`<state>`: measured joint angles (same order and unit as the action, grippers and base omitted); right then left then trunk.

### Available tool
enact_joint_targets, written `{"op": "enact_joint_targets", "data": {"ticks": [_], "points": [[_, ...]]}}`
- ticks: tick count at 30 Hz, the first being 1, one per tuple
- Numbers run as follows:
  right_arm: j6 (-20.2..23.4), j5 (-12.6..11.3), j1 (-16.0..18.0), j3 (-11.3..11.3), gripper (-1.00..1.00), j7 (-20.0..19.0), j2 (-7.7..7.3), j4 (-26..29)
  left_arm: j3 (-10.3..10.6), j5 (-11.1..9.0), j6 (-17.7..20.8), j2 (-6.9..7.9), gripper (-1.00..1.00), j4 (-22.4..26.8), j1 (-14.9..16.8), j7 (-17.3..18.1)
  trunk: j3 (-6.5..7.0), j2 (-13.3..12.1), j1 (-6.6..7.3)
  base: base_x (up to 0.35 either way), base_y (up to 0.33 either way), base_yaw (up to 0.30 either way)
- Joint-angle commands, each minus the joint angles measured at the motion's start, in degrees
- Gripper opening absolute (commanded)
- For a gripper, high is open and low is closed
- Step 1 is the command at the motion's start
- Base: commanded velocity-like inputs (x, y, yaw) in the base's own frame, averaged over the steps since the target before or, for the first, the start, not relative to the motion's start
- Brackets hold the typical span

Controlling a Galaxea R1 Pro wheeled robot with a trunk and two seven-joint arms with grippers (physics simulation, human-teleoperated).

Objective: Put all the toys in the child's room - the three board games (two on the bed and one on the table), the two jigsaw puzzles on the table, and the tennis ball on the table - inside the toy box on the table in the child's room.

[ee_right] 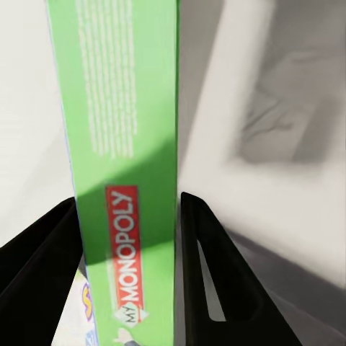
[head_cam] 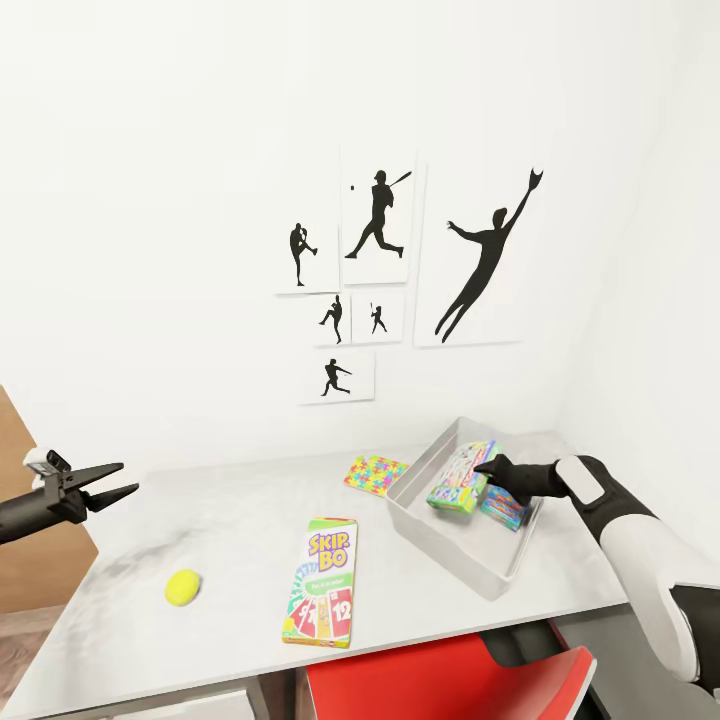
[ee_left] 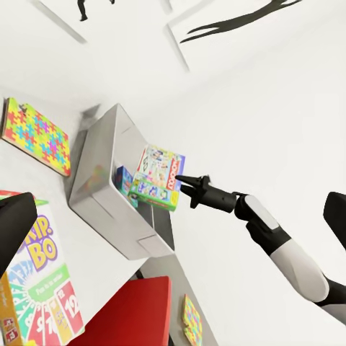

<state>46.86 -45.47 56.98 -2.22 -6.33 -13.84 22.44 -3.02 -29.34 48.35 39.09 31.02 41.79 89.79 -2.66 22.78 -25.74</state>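
Observation:
The light grey toy box (head_cam: 452, 547) stands at the table's (head_cam: 220, 520) right end. My right gripper (head_cam: 488, 467) is shut on the green edge of a Monopoly board game (head_cam: 458, 480), which stands tilted inside the toy box over another game box (head_cam: 503, 512). In the right wrist view the green edge (ee_right: 130, 144) sits between both fingers (ee_right: 216, 281). The SKIP BO game (head_cam: 322, 582) lies flat near the front edge, with the tennis ball (head_cam: 183, 587) to its left. A jigsaw puzzle (head_cam: 375, 473) lies beside the box. My left gripper (head_cam: 112, 481) hovers open over the table's left end.
A red chair (head_cam: 440, 680) is tucked under the table's front edge. Black baseball prints (head_cam: 380, 215) hang on the white wall behind, and another wall runs close past the box. A second puzzle panel (ee_left: 191, 321) shows beyond the table's edge, lower down.

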Motion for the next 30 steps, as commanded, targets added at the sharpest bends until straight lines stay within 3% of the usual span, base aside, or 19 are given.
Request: {"op": "enact_joint_targets", "data": {"ticks": [1,13,19,30], "points": [[0.22,0.49,0.06,-0.26,-1.0,-0.57,0.02,-0.01,0.04,0.01,0.61,0.02,1.0,0.0,0.05,0.21,-0.14,0.14,-0.04,0.0,0.0,0.0],[0.27,0.47,0.06,-0.24,-1.0,-2.74,0.94,0.11,0.04,0.01,0.61,0.02,1.0,0.0,0.05,0.21,-0.14,0.14,-0.04,0.0,0.0,0.0],[0.51,0.47,0.06,-0.24,-1.0,-5.07,2.3,0.15,0.04,0.0,0.61,0.02,1.0,0.0,0.05,0.21,-0.14,0.14,-0.04,0.0,0.0,0.0],[0.31,0.48,0.06,-0.24,-1.0,-5.35,2.97,0.04,0.04,-0.01,0.61,0.07,1.0,0.0,0.05,0.21,-0.14,0.14,-0.04,0.0,0.0,0.0]]}}
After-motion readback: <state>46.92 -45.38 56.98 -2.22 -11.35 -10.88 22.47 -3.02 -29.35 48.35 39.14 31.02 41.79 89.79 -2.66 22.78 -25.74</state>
